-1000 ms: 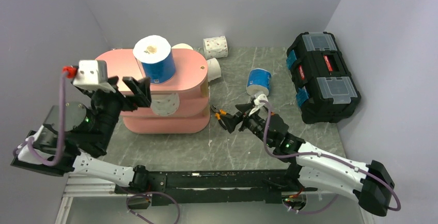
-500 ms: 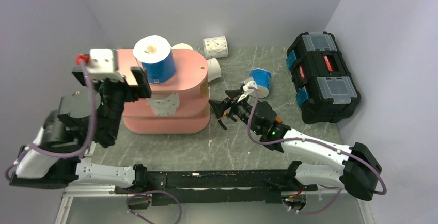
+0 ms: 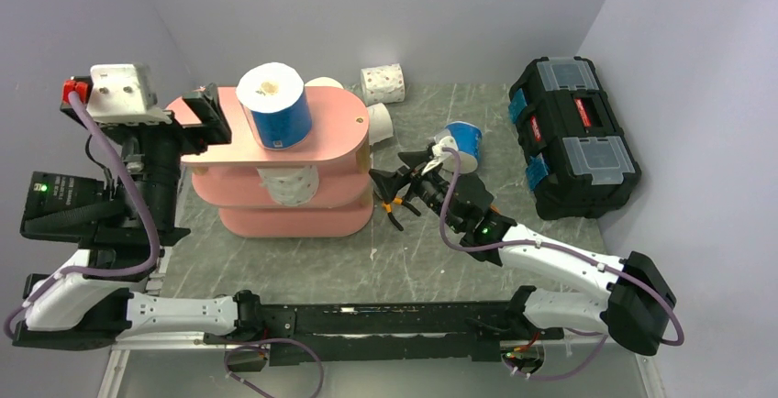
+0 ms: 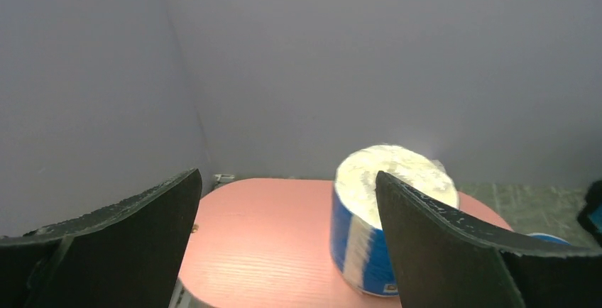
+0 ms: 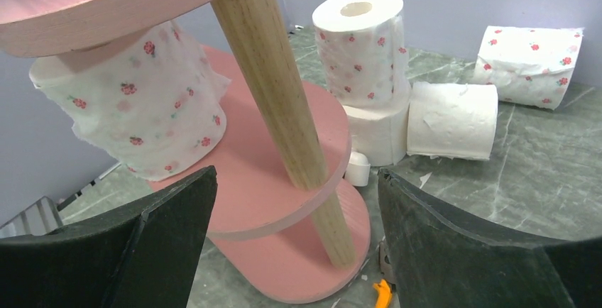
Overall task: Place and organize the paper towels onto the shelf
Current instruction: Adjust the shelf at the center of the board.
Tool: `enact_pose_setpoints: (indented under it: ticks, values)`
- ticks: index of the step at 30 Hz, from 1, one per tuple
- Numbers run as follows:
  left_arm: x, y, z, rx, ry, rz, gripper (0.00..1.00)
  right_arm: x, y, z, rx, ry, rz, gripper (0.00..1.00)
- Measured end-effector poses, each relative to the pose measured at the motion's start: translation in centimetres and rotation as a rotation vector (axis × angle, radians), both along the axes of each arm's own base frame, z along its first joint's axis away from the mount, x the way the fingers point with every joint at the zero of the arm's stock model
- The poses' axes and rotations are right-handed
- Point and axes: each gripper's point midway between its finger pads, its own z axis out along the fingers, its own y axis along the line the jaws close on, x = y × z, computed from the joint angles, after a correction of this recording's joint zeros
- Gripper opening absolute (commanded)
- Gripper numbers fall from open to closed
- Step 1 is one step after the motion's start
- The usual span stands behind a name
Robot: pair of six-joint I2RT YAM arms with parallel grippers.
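- Paper towels [image 3: 381, 123]: two are on the shelf [image 3: 335, 137], the rest are loose on the bench [image 3: 303, 260].
- Right gripper [image 5: 294, 180]: released, nothing between the jaws, well above the bench and aimed at the shelf's right end.
- Straight ahead of it is a shelf post [image 5: 284, 102]. Left of the post, a shelved speckled roll [image 5: 135, 109] sits on the middle tier.
- Beyond the post, toward the bench's far edge:
  - upright speckled roll [image 5: 358, 45], core vertical, stacked on a base white roll [image 5: 380, 134] just beside the shelf
  - lying white roll [image 5: 454, 120], on its side
  - lying speckled roll [image 5: 532, 56], farthest out
- Loose blue roll [image 3: 459, 144]: beside the right wrist, behind the jaws, so not in line with them.
- Left gripper [image 4: 284, 180]: spread wide, empty, raised at the top board's left end. The shelved blue roll [image 4: 376, 230] stands upright ahead and to its right.
- Judgement: the right arm is nearer every loose roll. The stack is the closest pick, forward and slightly right of the post.
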Motion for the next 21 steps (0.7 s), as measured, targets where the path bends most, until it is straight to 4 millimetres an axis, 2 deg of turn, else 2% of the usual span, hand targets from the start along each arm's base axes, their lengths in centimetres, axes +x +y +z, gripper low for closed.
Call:
enact_pose_setpoints:
  ticks: [8, 12, 15, 21]
  values:
    - [-0.9, 4.6, -3.2, -0.039, 0.079, 0.083, 0.99, -0.2, 0.4, 0.3, 0.011, -0.013, 0.031, 0.85]
    - [-1.5, 6.5, -4.7, -0.101, 0.105, 0.09, 0.99, -0.1, 1.3, -0.2, 0.002, -0.01, 0.058, 0.83]
    - [-1.7, 6.9, -5.3, -0.119, 0.114, 0.091, 0.99, 0.1, 2.2, -0.8, -0.013, 0.0, 0.078, 0.82]
    - [-1.5, 5.8, -6.2, -0.09, 0.129, 0.069, 0.99, 1.7, 3.8, -1.1, -0.038, -0.006, 0.071, 0.8]
